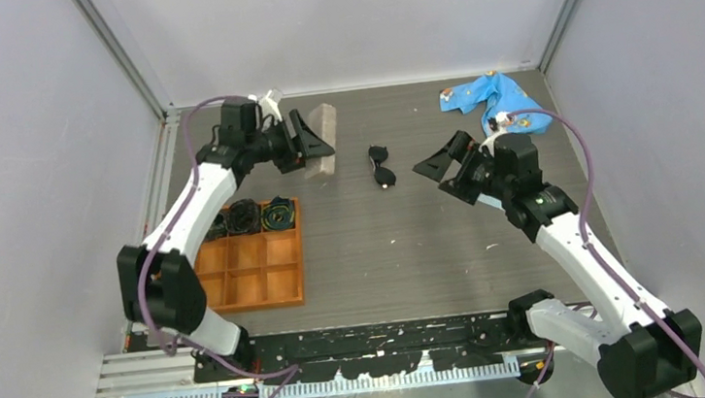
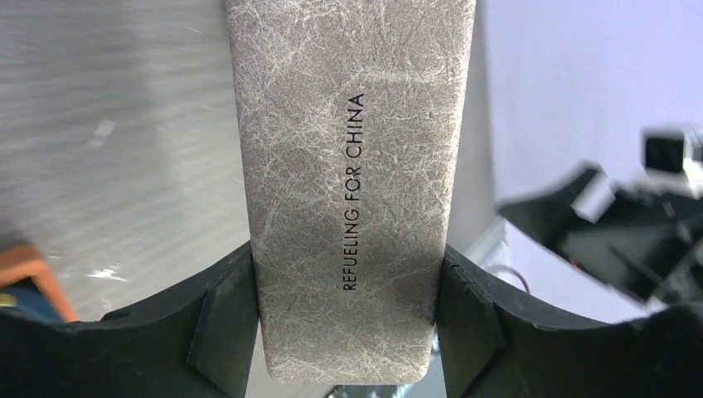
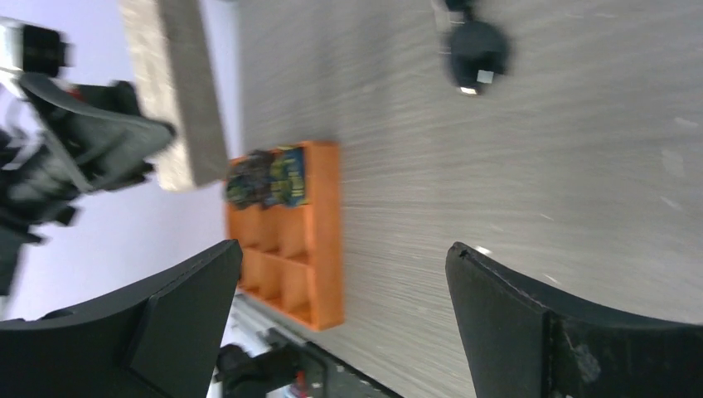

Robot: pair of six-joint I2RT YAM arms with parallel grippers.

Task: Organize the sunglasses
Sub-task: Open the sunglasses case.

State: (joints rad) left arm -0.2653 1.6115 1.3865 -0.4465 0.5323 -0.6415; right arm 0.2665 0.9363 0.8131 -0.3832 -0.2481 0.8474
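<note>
Top external view, stock at this moment.

**Task item**
- sunglasses (image 1: 382,167): one pair, black frame, dark lenses. It lies loose on the table (image 1: 412,252), between the two grippers and touching neither. It also shows at the upper edge of the right wrist view.

**Grippers, two**
- left gripper (image 2: 346,274): closed on the grey-tan case (image 2: 332,124), one finger pressed to each long side.
- right gripper (image 3: 344,253): jaws spread wide with nothing between them. It hangs over bare table near the sunglasses.

**Other items**
- Case: one, printed "REFUELING FOR CHINA". No lining shows, so it appears shut.
- orange tray (image 1: 297,253): one, with nine compartments in three rows of three.
- coiled bundles (image 1: 279,212): three, in the tray's far row, the leftmost partly hidden by the left arm. The six nearer compartments look bare.
- blue patterned cloth (image 1: 495,102): one, crumpled at the far right of the table.

**Progress, as judged**
- Early. The case is in hand, but the sunglasses are ungrasped and outside it.
- Left to do, most likely: open the case, pick up the pair, lay it inside, and close the case.
</note>
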